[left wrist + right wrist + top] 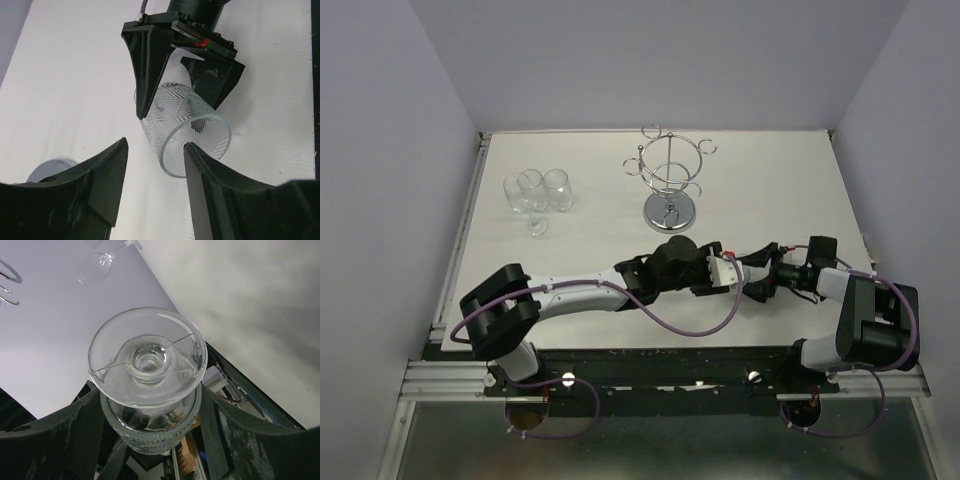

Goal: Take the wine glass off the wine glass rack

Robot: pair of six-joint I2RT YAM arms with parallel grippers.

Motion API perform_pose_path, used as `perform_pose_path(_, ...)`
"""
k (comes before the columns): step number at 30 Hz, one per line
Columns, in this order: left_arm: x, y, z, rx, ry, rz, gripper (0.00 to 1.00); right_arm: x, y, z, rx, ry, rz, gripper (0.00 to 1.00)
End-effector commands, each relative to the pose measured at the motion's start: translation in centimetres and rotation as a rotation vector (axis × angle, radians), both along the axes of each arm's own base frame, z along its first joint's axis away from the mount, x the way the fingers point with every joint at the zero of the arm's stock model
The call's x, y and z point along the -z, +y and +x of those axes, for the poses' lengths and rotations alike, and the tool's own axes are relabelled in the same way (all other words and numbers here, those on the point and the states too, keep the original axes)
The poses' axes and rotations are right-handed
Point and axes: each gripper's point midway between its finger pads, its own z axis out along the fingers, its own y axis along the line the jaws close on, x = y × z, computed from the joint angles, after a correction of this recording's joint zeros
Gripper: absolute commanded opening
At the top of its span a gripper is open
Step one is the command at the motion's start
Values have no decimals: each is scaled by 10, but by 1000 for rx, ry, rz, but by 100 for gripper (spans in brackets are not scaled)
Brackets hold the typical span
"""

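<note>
The right gripper [150, 407] is clamped on the bowl of the wine glass [147, 360], one dark finger [75, 430] pressed to each side, the round foot of the glass turned towards the wrist camera. The glass is held on its side, its ribbed bowl pointing to the left and its open rim facing the left gripper [156, 147]. That gripper's jaws stand spread wide and grasp nothing. In the left wrist view, one of its fingers [210, 185] overlaps the rim of the glass, though whether it touches cannot be told.

From above, the two arms meet at the near middle of the white table [780, 180], the left arm reaching in from the near left and the right arm folded in from the near right. The wine glass rack [670, 180] stands farther back, a little to the left of the grippers, apart from the held glass. A cluster of clear glasses [535, 192] stands on the far left of the table, well apart from both grippers.
</note>
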Motion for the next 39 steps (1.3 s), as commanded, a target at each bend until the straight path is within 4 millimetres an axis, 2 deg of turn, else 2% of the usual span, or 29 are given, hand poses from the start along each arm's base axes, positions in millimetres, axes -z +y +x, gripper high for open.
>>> perform_pose_path(1, -1, -6, 12, -28, -17, -12, 62, -21, -2, 4, -10, -46, 61, 1)
perform_pose_path(4, 2, -9, 13, -16, -34, -13, 58, -22, -3, 5, -3, -45, 61, 1)
perform_pose_path(6, 1, -12, 13, 2, -55, -14, 50, -19, -4, 4, 4, -30, 59, 1)
perform_pose_path(12, -1, -25, 17, 62, -148, -6, 48, -15, -5, 2, 16, -7, 60, 1)
perform_pose_path(15, 2, -30, 19, 80, -181, 6, 42, -15, -6, 3, 23, -6, 58, 1)
perform_pose_path(19, 9, -34, 21, 92, -191, 16, 29, -14, -8, 4, 31, 2, 57, 1)
perform_pose_path(22, 13, -37, 21, 97, -182, 24, 11, -12, -10, 4, 40, 13, 51, 1)
perform_pose_path(23, 14, -38, 22, 94, -175, 23, 4, -12, -10, 4, 41, 8, 44, 7)
perform_pose_path(24, 12, -39, 22, 91, -171, 18, 0, -11, -11, 5, 44, 11, 35, 24)
perform_pose_path(27, 12, -39, 22, 79, -140, 8, 0, -11, -15, 9, 47, -14, 3, 71)
perform_pose_path(28, 13, -38, 23, 72, -129, 10, 0, -12, -17, 12, 49, -31, -8, 91)
perform_pose_path(29, 12, -37, 25, 65, -119, 6, 0, -12, -19, 15, 55, -42, -24, 100)
perform_pose_path(36, -3, -30, 42, -24, -78, -33, 0, -6, -30, 23, 60, -34, -143, 100)
perform_pose_path(39, -12, -26, 50, -68, -42, -57, 0, 4, -37, 20, 57, 12, -245, 100)
